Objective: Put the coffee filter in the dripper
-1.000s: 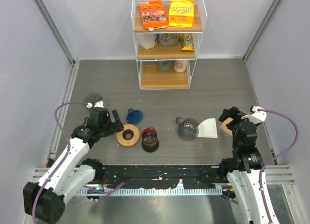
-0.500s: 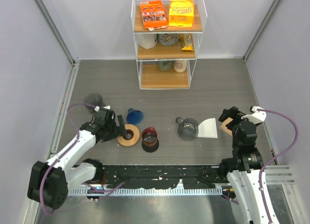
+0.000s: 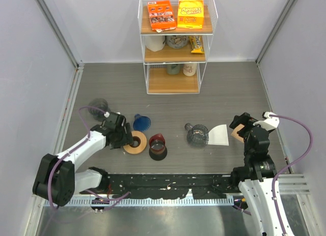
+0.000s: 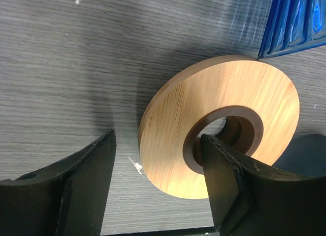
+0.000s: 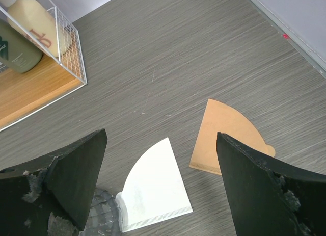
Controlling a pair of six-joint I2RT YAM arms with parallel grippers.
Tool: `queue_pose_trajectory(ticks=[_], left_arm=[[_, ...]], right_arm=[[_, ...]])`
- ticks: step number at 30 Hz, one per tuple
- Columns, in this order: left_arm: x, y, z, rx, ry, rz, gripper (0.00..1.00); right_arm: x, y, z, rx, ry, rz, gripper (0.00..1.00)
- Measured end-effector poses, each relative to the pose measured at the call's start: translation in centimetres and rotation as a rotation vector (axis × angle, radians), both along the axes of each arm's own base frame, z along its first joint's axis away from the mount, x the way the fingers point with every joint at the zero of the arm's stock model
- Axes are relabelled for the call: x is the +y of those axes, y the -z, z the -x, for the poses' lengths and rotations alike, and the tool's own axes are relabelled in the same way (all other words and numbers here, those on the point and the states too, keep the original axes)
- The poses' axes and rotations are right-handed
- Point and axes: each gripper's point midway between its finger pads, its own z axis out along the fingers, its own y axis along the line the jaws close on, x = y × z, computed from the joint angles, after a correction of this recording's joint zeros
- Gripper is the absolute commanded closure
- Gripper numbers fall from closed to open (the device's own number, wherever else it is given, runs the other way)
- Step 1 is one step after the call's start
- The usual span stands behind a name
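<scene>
Grey worktop (image 3: 234, 93) carries your white coffee filter (image 3: 220, 135) lying flat, one corner against the clear glass dripper (image 3: 197, 136), with a brown filter (image 5: 229, 136) just beside it. Your right wrist view shows the right pincer (image 5: 162, 182) spread wide above both filters, holding nothing. Your left arm reaches low, the left pincer (image 4: 158, 177) apart over a wooden ring (image 4: 219, 139) touching a blue dripper (image 4: 298, 22).
</scene>
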Motion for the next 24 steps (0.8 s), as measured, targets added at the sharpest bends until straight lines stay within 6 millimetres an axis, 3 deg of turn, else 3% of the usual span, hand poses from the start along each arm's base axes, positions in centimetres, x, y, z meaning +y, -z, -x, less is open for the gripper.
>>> queue_pose_trajectory(ticks=[12,24], left_arm=[[0.1,0.5,-0.6,0.021,0.015,-0.100,0.41],[-0.3,0.5,-0.8,0.038,0.027,-0.111,0.67]], right_arm=[[0.1,0.9,-0.3,0.043,-0.003,-0.004,0.05],[-0.3,3.8,-0.2,0.271,0.047,-0.011,0.05]])
